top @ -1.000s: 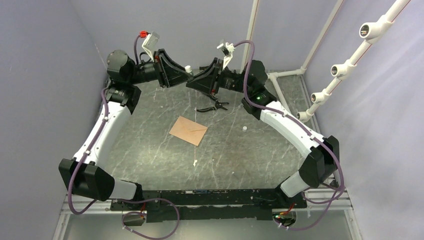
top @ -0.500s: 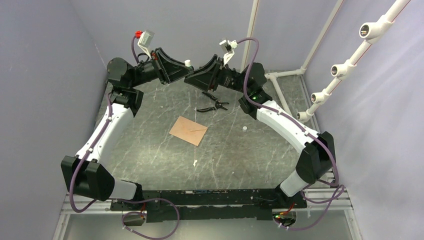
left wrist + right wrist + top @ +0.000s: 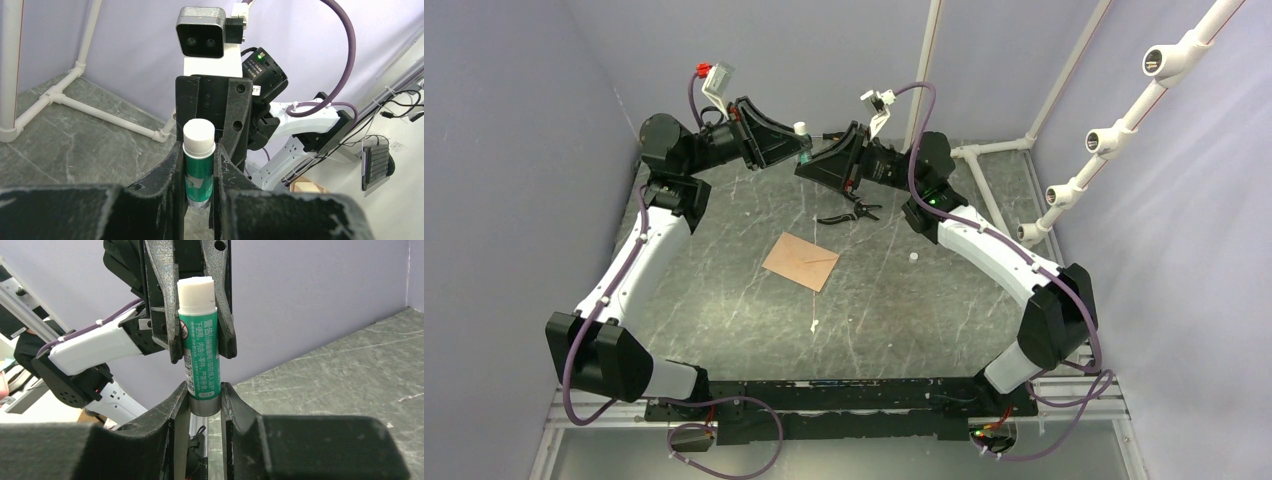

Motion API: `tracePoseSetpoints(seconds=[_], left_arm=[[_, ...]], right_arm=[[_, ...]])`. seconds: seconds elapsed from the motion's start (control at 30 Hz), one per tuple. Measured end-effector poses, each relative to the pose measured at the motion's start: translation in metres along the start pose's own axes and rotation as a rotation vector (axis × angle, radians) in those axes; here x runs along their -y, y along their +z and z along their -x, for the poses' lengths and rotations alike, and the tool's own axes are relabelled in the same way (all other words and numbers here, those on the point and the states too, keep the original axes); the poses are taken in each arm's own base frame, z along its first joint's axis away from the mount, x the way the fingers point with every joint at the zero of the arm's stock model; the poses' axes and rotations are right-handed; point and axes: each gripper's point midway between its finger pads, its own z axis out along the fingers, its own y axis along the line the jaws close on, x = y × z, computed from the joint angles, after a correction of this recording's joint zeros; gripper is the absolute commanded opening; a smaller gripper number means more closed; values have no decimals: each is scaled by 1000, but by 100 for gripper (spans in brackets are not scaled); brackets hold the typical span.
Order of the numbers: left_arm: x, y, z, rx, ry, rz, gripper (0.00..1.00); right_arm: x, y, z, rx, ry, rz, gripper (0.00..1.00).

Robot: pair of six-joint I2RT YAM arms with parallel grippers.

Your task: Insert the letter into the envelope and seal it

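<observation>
A green glue stick [image 3: 199,172] with a white cap stands upright in the air at the back of the table, also in the right wrist view [image 3: 201,355]. My left gripper [image 3: 199,150] is shut on its green body. My right gripper [image 3: 205,390] faces the left one and is shut on the stick's silver base. Both meet in the top view, left [image 3: 798,148] and right [image 3: 814,163]. The brown envelope [image 3: 801,260] lies flat mid-table, its flap line faintly visible, far below both grippers. The letter does not show as a separate sheet.
Black pliers [image 3: 849,212] lie behind the envelope. Small white scraps [image 3: 914,257] [image 3: 813,325] lie on the grey marbled table. A white pipe frame [image 3: 999,147] stands at the back right. Purple walls close in the sides.
Both grippers stayed in about the same place. My right gripper has come onto the base of the glue stick held by the left one. The envelope has not moved.
</observation>
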Motion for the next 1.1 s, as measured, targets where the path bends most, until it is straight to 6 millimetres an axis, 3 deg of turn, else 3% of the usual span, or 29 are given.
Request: tracePoseSetpoints(seconds=[0.07, 0.2, 0.37, 0.67, 0.83, 0.93, 1.03, 1.1], left_arm=[[0, 0, 0, 0, 1, -1, 8], [0, 0, 0, 1, -4, 0, 34], [0, 0, -2, 0, -19, 1, 40], [0, -1, -9, 9, -61, -21, 36], [1, -1, -9, 9, -63, -22, 8], [1, -1, -10, 8, -62, -24, 3], [1, -1, -11, 6, -60, -24, 3], [-2, 0, -13, -1, -58, -15, 3]], right_arm=[[0, 0, 0, 1, -1, 0, 13], [0, 0, 1, 4, 5, -2, 11], [-2, 1, 6, 23, 18, 2, 7], [-4, 4, 11, 44, 38, 18, 7], [-5, 5, 9, 36, 47, 31, 10], [-5, 4, 8, 30, 43, 39, 26], [-4, 3, 7, 22, 37, 42, 58], [-3, 3, 4, 10, 36, 35, 71]])
